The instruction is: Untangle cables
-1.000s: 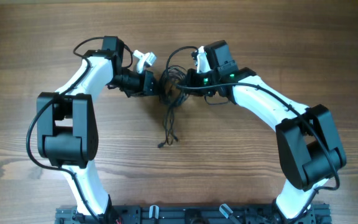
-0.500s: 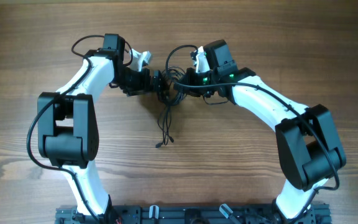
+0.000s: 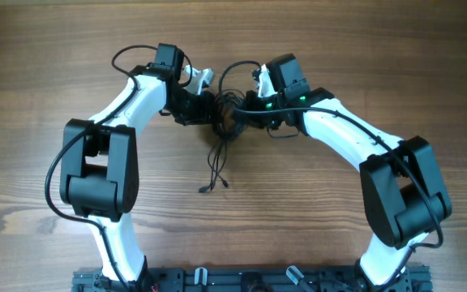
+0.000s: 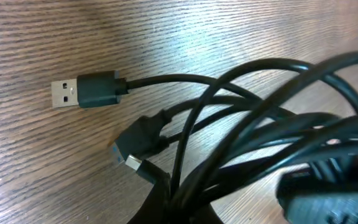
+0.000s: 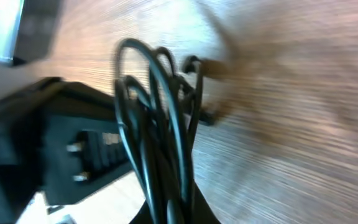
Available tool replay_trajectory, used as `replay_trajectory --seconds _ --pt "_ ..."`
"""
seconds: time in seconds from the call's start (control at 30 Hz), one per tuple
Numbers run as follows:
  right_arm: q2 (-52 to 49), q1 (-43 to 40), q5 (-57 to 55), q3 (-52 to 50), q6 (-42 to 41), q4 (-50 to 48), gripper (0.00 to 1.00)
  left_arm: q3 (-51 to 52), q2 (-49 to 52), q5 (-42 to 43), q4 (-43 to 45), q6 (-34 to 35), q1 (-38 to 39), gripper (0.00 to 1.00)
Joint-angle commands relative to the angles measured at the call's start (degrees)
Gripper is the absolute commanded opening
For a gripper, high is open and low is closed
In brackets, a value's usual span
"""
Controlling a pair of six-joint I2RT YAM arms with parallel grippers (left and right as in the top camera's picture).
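Cables (image 3: 220, 118): knotted bunch at 12 o'clock on the table (image 3: 55, 49), with two loose tails trailing toward 6. Left gripper (image 3: 204, 109) is clamped on the bunch from 9 o'clock, right gripper (image 3: 240, 113) clamped on it from 3. Step, as judged: both holds still on the bunch. Next move calls for opening the right gripper, watching that the USB plug (image 4: 82, 92) does not snag.

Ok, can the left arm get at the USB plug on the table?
Probably not yet: the left gripper is shut on the cables. The USB plug itself lies bare on the table, nothing over it, so after letting go the way looks free.
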State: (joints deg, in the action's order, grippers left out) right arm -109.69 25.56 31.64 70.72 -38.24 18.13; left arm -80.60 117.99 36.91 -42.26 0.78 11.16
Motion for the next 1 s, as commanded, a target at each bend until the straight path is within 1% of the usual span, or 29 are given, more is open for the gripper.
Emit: replay_trajectory --seconds 0.0,0.03,0.07,0.1,0.13,0.17,0.2,0.23,0.27,0.3,0.33,0.37,0.43,0.5,0.53,0.6,0.7,0.73,0.8,0.9,0.97 --pt "-0.98 0.2 -8.0 0.85 2.51 3.89 0.08 -0.74 0.74 -3.21 0.24 0.15 -0.02 0.11" --pt "-0.98 0.2 -9.44 0.85 2.54 5.05 0.09 -0.74 0.74 -3.19 0.26 0.15 -0.02 0.17" --pt "-0.98 0.2 -10.03 0.85 3.08 5.81 0.09 -0.74 0.74 -3.15 0.28 0.15 -0.02 0.42" --pt "-0.98 0.2 -10.01 0.85 3.91 6.29 0.12 -0.74 0.74 -3.15 0.26 0.15 -0.02 0.6" --pt "-0.98 0.2 -9.99 0.85 3.78 7.32 0.13 -0.74 0.74 -3.15 0.28 0.15 -0.02 0.7" --pt "-0.98 0.2 -9.99 0.85 3.76 8.22 0.13 -0.74 0.74 -3.15 0.55 0.17 -0.02 0.75" --pt "-1.01 0.2 -9.99 0.85 3.76 8.81 0.14 -0.83 0.72 -3.15 0.79 0.17 -0.02 0.8" --pt "-1.01 0.2 -9.97 0.85 3.76 9.44 0.14 -1.38 0.72 -3.17 0.7 0.81 -0.02 0.82" --pt "-1.01 0.26 -9.97 0.85 3.76 9.75 0.17 -2.08 0.72 -3.39 0.7 2.16 -0.02 0.84" --pt "-1.01 0.31 -9.88 0.85 3.76 10.01 0.19 -3.04 0.72 -3.39 0.72 3.3 -0.02 0.82" --pt "-1.01 0.31 -9.73 0.85 3.76 10.03 0.2 -3.91 0.72 -3.58 0.76 4.15 0.0 0.73" --pt "-1.01 0.31 -9.73 0.85 3.74 10.03 0.2 -4.44 0.72 -3.58 1.16 4.22 0.07 0.58" --pt "-1.01 0.31 -8.87 0.85 3.72 10.03 0.21 -4.5 0.74 -3.61 2.34 4.2 0.46 0.41" --pt "-1.01 0.28 -7.1 0.85 3.74 10.03 0.21 -4.48 0.85 -4.96 2.43 3.96 1.51 0.4" --pt "-1.01 0.24 -5.99 0.85 3.72 10.03 0.22 -4.48 0.85 -7.41 2.23 3.72 2.43 0.41" --pt "-1.01 0.24 -4.7 0.85 3.48 10.08 0.25 -4.48 0.85 -11.17 1.49 0.15 4.55 0.44" --pt "-1.01 0.24 -4.85 0.85 3.1 10.1 0.26 -4.48 0.9 -12.0 1.38 -3.67 7.8 0.49" --pt "-1.01 0.22 -5.68 0.85 3.17 10.19 0.27 -4.48 0.9 -12.87 1.4 -4.02 8.7 0.49" --pt "-1.01 0.15 -7.8 0.85 3.28 11.13 0.3 -4.48 0.92 -15.74 1.31 -4.0 10.32 0.49" --pt "-1.01 -0.85 -8.68 0.85 4.39 13.53 0.4 -4.48 0.92 -18.75 0.9 -4.0 11.32 0.49" --pt "-1.01 -2.21 -8.68 0.85 6.32 15.85 0.48 -4.48 0.92 -20.55 0.17 -4.02 11.34 0.5"
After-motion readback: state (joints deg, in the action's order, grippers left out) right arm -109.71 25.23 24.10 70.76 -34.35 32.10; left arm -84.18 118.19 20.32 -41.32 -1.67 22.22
